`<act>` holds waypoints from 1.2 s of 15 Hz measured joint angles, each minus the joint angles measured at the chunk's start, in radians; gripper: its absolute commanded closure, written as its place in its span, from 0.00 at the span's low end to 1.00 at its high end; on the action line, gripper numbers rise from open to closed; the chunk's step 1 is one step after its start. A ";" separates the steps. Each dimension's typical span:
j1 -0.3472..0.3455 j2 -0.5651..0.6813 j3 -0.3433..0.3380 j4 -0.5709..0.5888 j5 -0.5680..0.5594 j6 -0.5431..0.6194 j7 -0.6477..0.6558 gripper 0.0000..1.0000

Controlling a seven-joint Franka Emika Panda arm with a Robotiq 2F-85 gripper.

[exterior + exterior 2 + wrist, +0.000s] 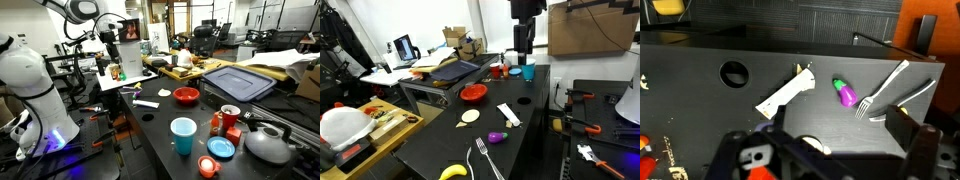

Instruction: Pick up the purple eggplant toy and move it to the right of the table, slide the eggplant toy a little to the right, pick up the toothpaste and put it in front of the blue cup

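One toothpaste, one eggplant, one blue cup

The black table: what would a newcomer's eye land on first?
Probably the bright purple eggplant toy, lying between the white toothpaste and a fork on the black table. Then the upright blue cup and the red bowl farther along the table.
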 measured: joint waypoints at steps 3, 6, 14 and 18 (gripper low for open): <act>0.000 0.000 0.000 0.000 0.000 0.000 0.000 0.00; 0.000 0.000 0.000 0.000 0.000 0.000 0.000 0.00; 0.000 0.003 -0.016 0.000 -0.012 0.000 -0.009 0.00; -0.001 0.014 -0.047 0.002 -0.027 0.000 -0.063 0.00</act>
